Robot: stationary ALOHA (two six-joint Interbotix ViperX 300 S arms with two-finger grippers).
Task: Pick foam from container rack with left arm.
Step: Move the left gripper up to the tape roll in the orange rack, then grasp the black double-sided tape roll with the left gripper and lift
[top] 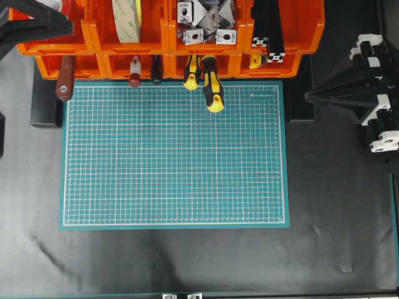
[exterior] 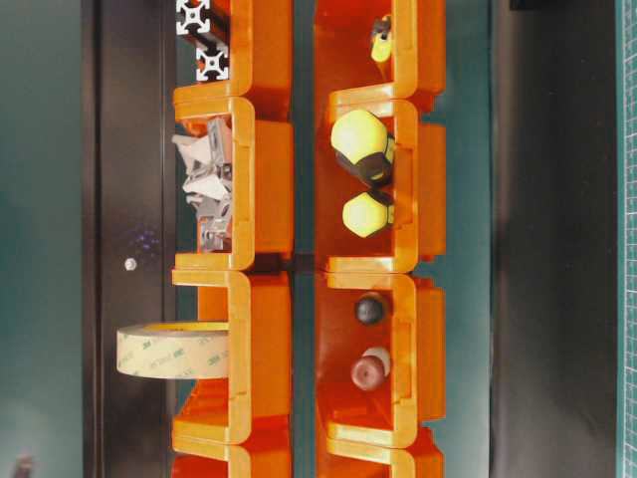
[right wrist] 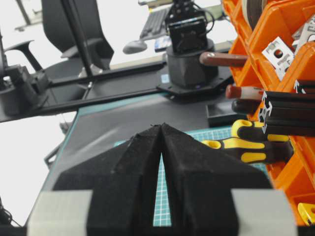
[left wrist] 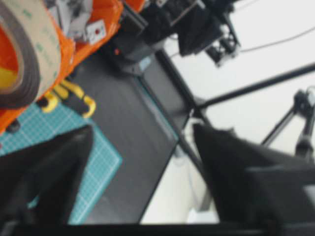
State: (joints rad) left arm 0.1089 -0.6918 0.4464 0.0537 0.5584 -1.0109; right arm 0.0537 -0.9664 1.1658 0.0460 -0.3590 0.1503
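The foam (top: 126, 22) is a roll with a tan band and a dark grey rim. It stands on edge in an upper bin of the orange container rack (top: 87, 40), second from the left. At table level the foam (exterior: 174, 350) pokes out of its bin. The black left arm (top: 37, 23) reaches over the rack's left end. In the left wrist view my left gripper (left wrist: 142, 129) stands open with nothing between its fingers. The foam (left wrist: 30, 46) lies up and to the left of it, apart. My right gripper (right wrist: 161, 126) is shut and empty at the table's right side (top: 312, 96).
A green cutting mat (top: 174, 156) covers the middle of the table. Yellow-and-black screwdriver handles (top: 212, 87) and wooden tool handles (top: 65, 84) stick out of the lower bins over the mat's far edge. Metal brackets (top: 206, 25) and black extrusions (top: 268, 31) fill the upper right bins.
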